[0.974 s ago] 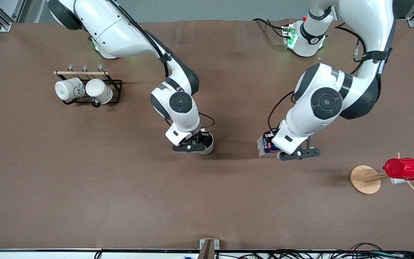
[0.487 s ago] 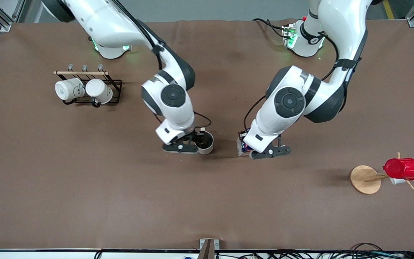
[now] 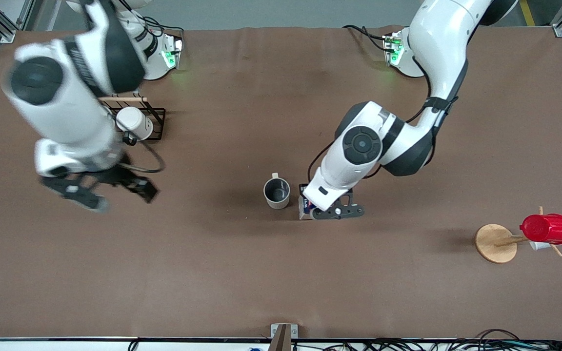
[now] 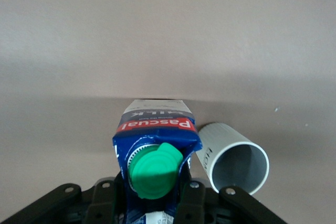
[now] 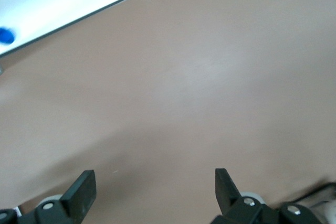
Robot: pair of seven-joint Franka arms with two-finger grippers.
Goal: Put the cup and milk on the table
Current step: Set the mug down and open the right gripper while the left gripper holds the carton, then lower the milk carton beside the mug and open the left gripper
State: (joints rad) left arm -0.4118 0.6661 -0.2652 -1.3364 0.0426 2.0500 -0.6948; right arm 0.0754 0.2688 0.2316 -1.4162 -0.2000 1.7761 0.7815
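The cup (image 3: 276,193), cream-white with a dark grey inside, stands upright and free on the brown table (image 3: 281,273) near its middle. It also shows in the left wrist view (image 4: 234,159). My left gripper (image 3: 316,210) is shut on the blue and white milk (image 3: 304,207) with a green cap (image 4: 152,170), right beside the cup toward the left arm's end. The carton (image 4: 155,129) is upright, low at the table; I cannot tell if it touches. My right gripper (image 3: 115,194) is open and empty, in the air over bare table toward the right arm's end (image 5: 154,187).
A black wire rack (image 3: 156,117) with a white mug (image 3: 134,123) stands toward the right arm's end, partly hidden by the right arm. A wooden stand (image 3: 494,243) bearing a bright red cup (image 3: 547,228) stands toward the left arm's end.
My right gripper let go of the cup and swung up and away toward the rack. My left gripper carried the milk toward the cup and now holds it right beside it.
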